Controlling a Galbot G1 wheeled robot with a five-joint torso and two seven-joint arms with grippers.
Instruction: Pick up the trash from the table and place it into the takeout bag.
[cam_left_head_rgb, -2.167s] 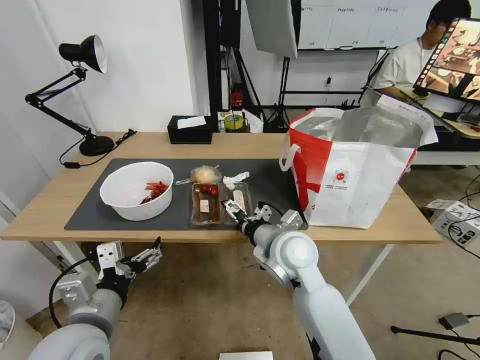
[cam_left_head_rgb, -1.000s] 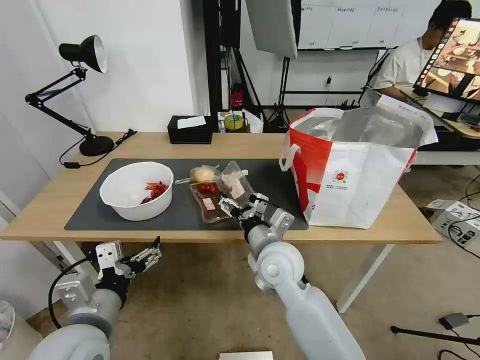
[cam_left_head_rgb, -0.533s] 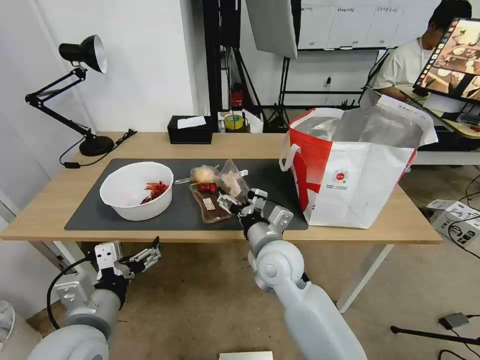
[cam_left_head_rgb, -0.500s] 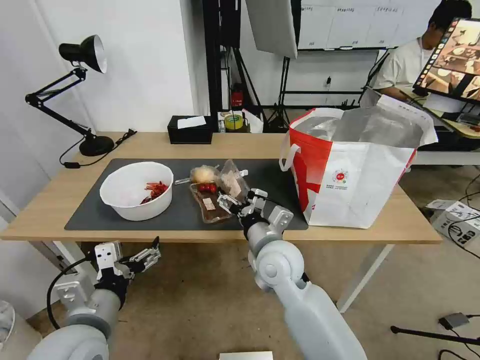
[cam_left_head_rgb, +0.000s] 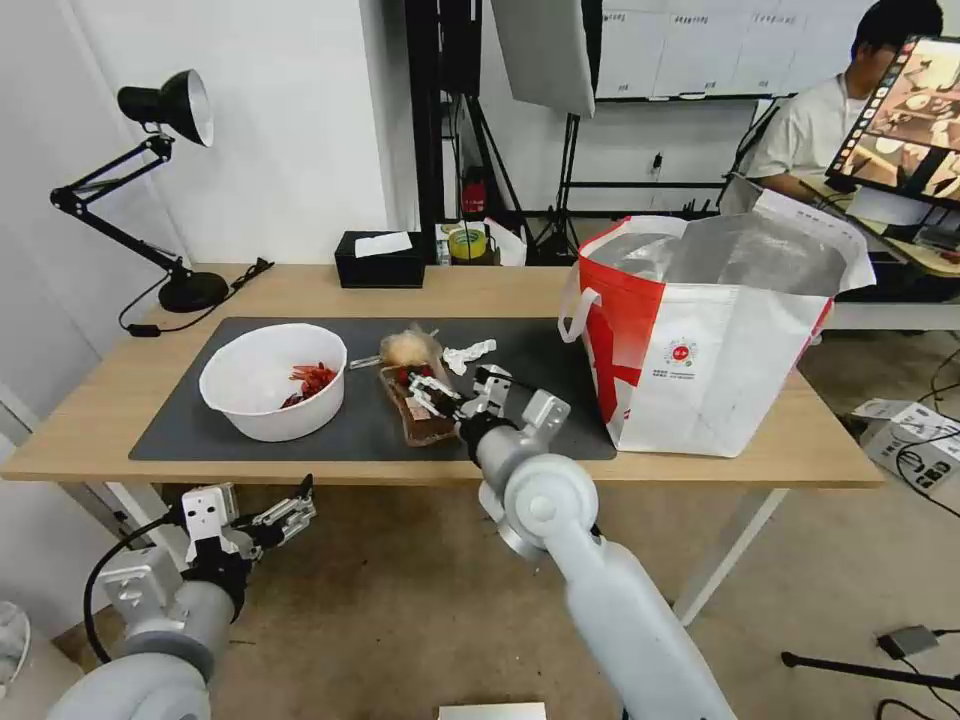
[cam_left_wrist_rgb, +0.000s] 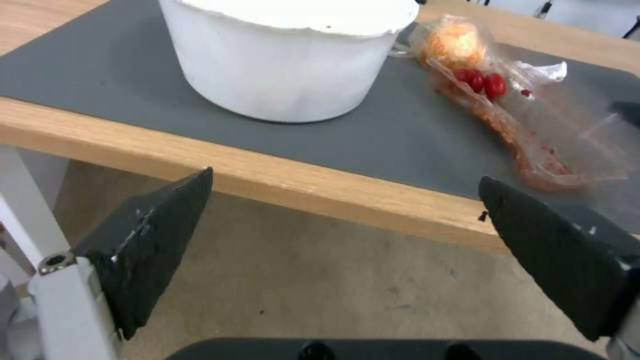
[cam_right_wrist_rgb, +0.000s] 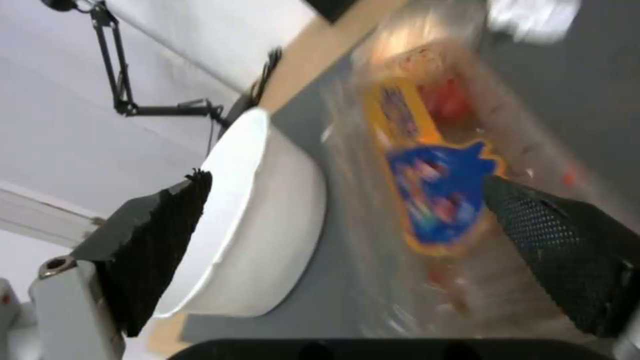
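The clear hinged tray (cam_left_head_rgb: 425, 428) (cam_right_wrist_rgb: 433, 200) (cam_left_wrist_rgb: 533, 140) lies on the dark mat (cam_left_head_rgb: 200, 400) with its lid still partly raised. My right gripper (cam_left_head_rgb: 432, 392) (cam_right_wrist_rgb: 345, 177) hovers over it, open, fingers spread wide with nothing pinched. The white bowl (cam_left_head_rgb: 272, 380) (cam_left_wrist_rgb: 287, 55) (cam_right_wrist_rgb: 247, 225) with red shells stands left of the tray. The bagged bun (cam_left_head_rgb: 405, 348) (cam_left_wrist_rgb: 453, 42) and crumpled tissue (cam_left_head_rgb: 470, 353) (cam_right_wrist_rgb: 533, 17) lie just behind the tray. The takeout bag (cam_left_head_rgb: 720, 340) stands open at the table's (cam_left_head_rgb: 100, 400) right end. My left gripper (cam_left_head_rgb: 285, 515) (cam_left_wrist_rgb: 345, 177) waits open below the table's front edge.
A black desk lamp (cam_left_head_rgb: 160, 130) stands at the back left corner and a black tissue box (cam_left_head_rgb: 380, 260) at the back edge. The bag's white loop handle (cam_left_head_rgb: 575, 310) hangs toward the mat. A person sits at another desk behind the bag.
The tray's lid, raised upright before, now is tipping toward the tray. My right gripper has swung left over the tray, and the tissue shows again behind it. The left arm shifted slightly.
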